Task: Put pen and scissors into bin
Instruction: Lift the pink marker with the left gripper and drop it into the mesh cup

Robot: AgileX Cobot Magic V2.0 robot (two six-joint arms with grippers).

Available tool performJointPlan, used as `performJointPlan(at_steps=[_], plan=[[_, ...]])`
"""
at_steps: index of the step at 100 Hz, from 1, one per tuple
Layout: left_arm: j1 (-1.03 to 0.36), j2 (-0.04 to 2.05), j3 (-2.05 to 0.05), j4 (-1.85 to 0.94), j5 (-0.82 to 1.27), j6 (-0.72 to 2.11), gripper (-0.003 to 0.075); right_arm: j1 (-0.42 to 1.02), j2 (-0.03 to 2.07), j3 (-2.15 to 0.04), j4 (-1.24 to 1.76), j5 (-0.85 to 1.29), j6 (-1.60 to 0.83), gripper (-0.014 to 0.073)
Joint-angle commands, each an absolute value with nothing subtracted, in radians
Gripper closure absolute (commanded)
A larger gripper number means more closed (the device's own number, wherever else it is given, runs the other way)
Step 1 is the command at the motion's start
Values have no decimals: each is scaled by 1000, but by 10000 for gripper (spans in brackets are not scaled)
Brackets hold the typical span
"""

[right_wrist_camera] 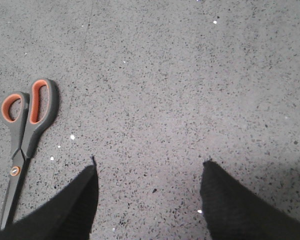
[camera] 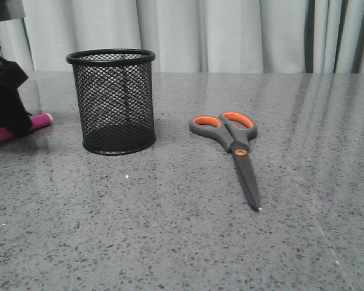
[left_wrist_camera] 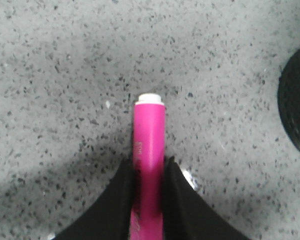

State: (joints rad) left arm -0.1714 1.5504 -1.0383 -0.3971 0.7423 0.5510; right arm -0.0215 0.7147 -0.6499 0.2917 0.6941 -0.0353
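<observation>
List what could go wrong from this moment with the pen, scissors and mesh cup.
1. The left gripper pinches the pen lying flat; it may arrive slanted at the bin and catch the rim.
2. The bin looks light; a bump could tip it.
3. The scissors lie flat on the table, off to one side of the open right gripper; its fingers may slide off the thin blades.

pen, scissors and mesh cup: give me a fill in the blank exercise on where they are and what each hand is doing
1. The left hand is closed on the ____.
2. The scissors lie flat on the ____, blades shut.
3. The right hand is open and holds ____.
4. The black mesh bin stands ____, left of the scissors.

Missing words: pen; table; nothing; upright
</observation>
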Motion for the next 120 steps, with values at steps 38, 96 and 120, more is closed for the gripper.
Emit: performJointPlan(at_steps=[38, 96, 120], plan=[[-179, 1213, -1056, -682, 620, 623, 742, -28, 719, -683, 303, 644, -41, 193], [-475, 1248, -1056, -1063, 252, 996, 742, -28, 719, -683, 303, 650, -41, 193], [-564, 1374, -1056, -1039, 146, 996, 742, -28, 719, -683, 303, 656, -41, 193]])
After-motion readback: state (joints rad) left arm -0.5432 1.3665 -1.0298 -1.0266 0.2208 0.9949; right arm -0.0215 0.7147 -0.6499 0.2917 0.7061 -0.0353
